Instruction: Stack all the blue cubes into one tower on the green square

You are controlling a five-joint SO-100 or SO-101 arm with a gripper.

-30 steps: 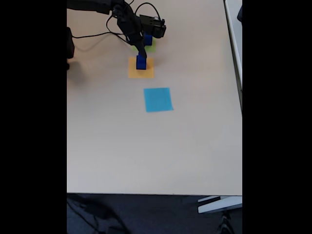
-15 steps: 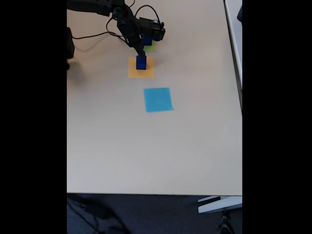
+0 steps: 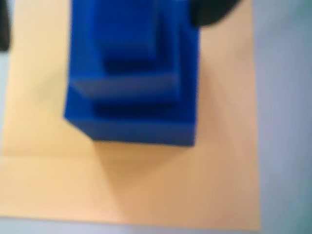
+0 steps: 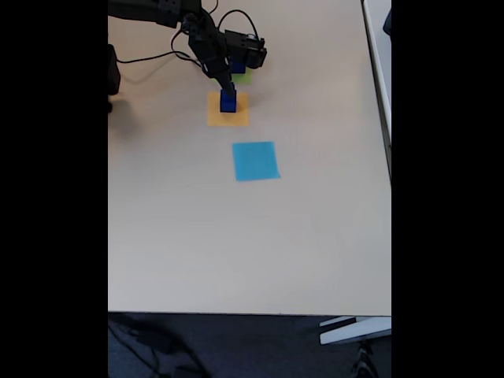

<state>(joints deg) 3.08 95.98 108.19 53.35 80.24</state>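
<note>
On the orange square (image 3: pixel 131 185) a small stack of blue cubes (image 3: pixel 134 83) sits in the wrist view: a broad one at the bottom, with at least two smaller ones stepped on top, the uppermost running out of the top edge. The fixed view shows the same stack (image 4: pixel 228 101) on that orange paper (image 4: pixel 227 117), with the gripper (image 4: pixel 227 85) directly above it, its fingers coming down onto the top of the pile. Whether the jaws are pinched on the top cube or only resting around it I cannot tell; the picture is too small and the wrist view is blurred. Just behind, the green square (image 4: pixel 244 78) is partly hidden by the arm, and something dark blue (image 4: pixel 238 66) seems to stand on it, likely another cube.

These cubes look rigid, light and smooth-sided, probably plastic or foam, so they should not crush but could slip or topple if nudged sideways. Judging from the stepped shape, the safest hold is on two opposite flat faces of the top cube, squarely and low on it, lifting straight up so the ones beneath stay put.

No brand, label or writing can be read on the cubes, papers or table (image 4: pixel 236 236).
</note>
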